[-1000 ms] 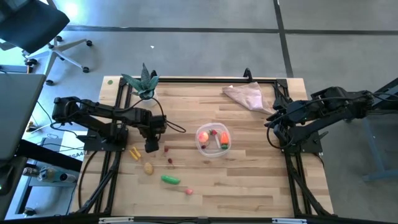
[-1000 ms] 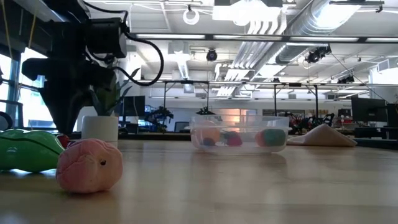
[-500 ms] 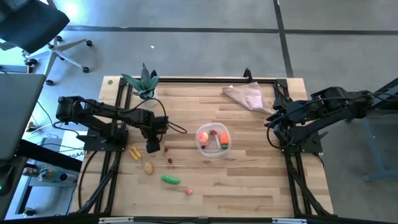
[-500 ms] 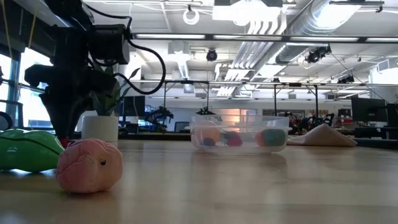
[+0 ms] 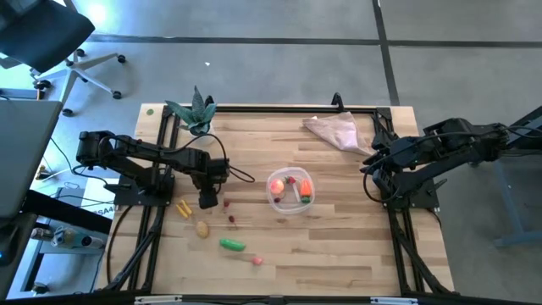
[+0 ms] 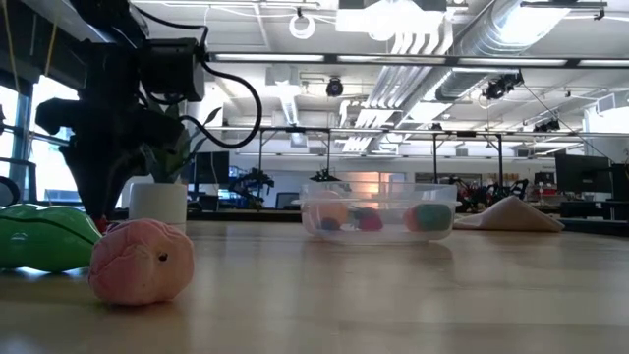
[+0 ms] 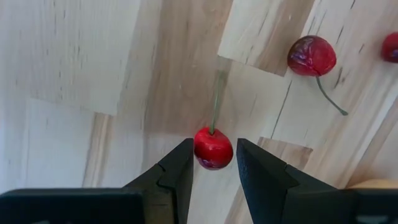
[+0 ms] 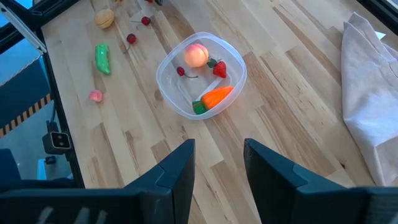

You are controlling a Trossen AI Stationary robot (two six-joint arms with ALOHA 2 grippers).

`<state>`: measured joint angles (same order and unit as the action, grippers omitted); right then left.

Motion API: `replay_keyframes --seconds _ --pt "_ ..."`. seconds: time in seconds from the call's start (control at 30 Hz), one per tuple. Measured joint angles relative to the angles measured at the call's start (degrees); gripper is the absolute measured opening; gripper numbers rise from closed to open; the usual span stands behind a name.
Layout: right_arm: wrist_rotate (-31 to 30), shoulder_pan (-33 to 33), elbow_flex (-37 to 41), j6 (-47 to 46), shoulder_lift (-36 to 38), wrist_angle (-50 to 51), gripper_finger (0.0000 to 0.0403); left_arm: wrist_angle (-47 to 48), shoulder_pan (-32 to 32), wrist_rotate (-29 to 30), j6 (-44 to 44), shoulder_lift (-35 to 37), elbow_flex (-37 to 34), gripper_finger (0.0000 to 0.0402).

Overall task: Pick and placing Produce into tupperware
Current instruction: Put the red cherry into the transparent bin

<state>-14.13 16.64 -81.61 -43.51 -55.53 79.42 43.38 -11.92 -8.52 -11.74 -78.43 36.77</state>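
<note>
The clear round tupperware [image 5: 290, 191] stands mid-table with a peach, a carrot and a strawberry inside [image 8: 200, 74]. To its left, loose on the wood, lie a green pod [image 5: 232, 245], a pink piece [image 5: 257, 261], a beige potato [image 5: 201, 228], a yellow piece [image 5: 182, 207] and dark-red cherries [image 5: 232, 219]. My left gripper [image 5: 207, 200] is low over the table left of the tub, part open around one cherry [image 7: 213, 148]. My right gripper [image 8: 219, 168] waits open at the table's right edge [image 5: 368, 165]. My left gripper has the cherry's round red body [image 7: 213, 149] between its two open fingertips [image 7: 183, 165], coming from above and pointing down. The green stem [image 7: 216, 102] sticks out ahead of the fingers. Whether the cherry is off the wood, I cannot tell.
A second cherry [image 7: 311, 56] with a stem lies close beyond the first one. A potted plant [image 5: 195, 110] stands at the far left corner and a pinkish cloth [image 5: 334, 130] lies at the far right. Bare wood stretches along the near edge and right of the tub.
My left gripper has sunk a little toward the table, then held still. The produce and the tub have stayed where they were.
</note>
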Motion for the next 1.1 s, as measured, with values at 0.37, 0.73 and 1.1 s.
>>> replay_keyframes --seconds 0.37,0.73,1.1 --pt "0.0 0.0 0.0 0.0 0.0 0.0 0.0130 0.1 0.0 -1.1 -0.1 -2.7 0.0 0.0113" --pt "0.0 0.0 0.0 0.0 0.0 0.0 0.0130 -0.9 0.0 -1.0 -2.8 -4.3 0.0 0.0113" --pt "0.0 0.0 0.0 0.0 0.0 0.0 0.0130 -1.8 0.0 0.9 -8.3 -4.3 0.0 0.0113"
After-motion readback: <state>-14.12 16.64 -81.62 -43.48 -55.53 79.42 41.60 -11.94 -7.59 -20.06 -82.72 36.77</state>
